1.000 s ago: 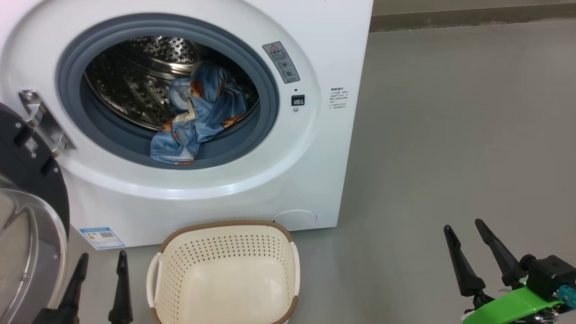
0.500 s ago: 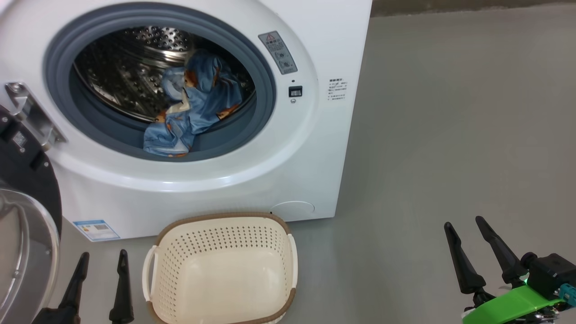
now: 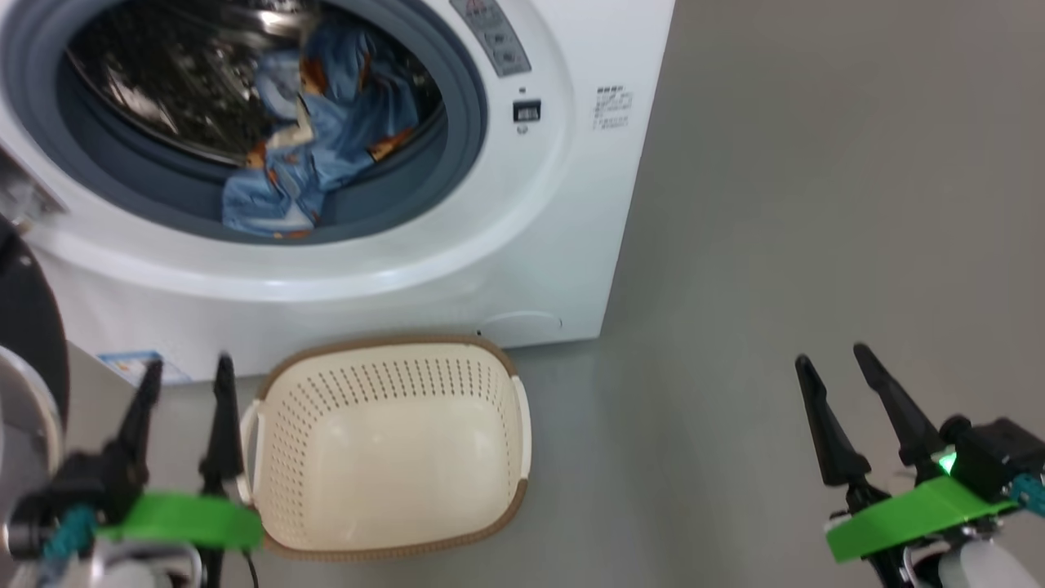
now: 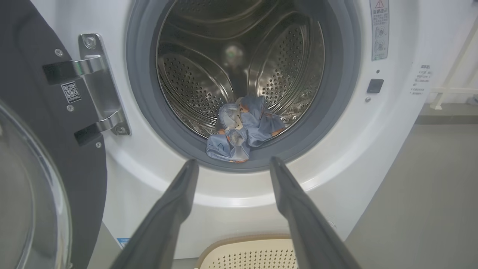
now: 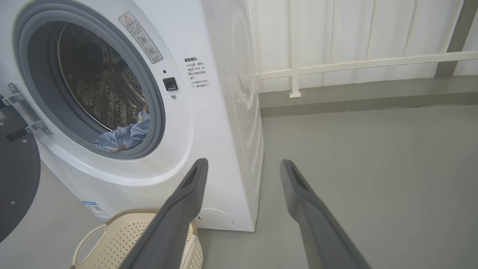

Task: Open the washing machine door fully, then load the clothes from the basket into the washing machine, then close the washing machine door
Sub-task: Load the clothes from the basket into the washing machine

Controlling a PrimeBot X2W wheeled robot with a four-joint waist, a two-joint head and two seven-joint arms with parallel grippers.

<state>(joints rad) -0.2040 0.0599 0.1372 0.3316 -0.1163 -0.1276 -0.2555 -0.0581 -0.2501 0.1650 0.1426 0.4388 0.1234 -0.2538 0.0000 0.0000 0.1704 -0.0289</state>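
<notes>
Stock list from my remote console:

1. Washing machine (image 3: pixel 571 204): a white front-loader standing on the grey floor (image 3: pixel 816 204), with a grey-blue seal and a perforated steel drum.
2. Washing machine door (image 4: pixel 44 149): swung open at the left of the machine. It has a black rim and a bulging clear glass centre, and it hangs on a metal hinge (image 4: pixel 99 84). A small white QR-code sticker (image 4: pixel 71 92) sits on the rim just beside the hinge.
3. Clothes (image 4: pixel 242 127): light blue fabric with orange-brown figures, bundled together at the front of the drum, with the lowest fold lapping onto the seal's bottom lip.
4. Basket (image 3: pixel 384 343): cream with perforated sides and a brown rim. It is empty and sits on the floor just in front of the machine.
5. Warning label (image 4: pixel 379 30): a grey strip at the upper right of the opening, with a red triangle on top and pictograms beneath. I find the wording too small to read.
6. Printed block (image 5: pixel 196 71): several lines of black characters on the front panel, right of a small black square (image 5: pixel 170 83). I cannot make them out.
7. Blue label (image 5: pixel 95 210): on the lower left corner of the front. Its text is unreadable to me.
8. Left tool (image 3: pixel 186 367): fingers spread and gripping nothing, just beside the basket's left handle.
9. Right tool (image 3: pixel 830 354): fingers spread and gripping nothing, over bare floor well to the right of the basket.
</notes>
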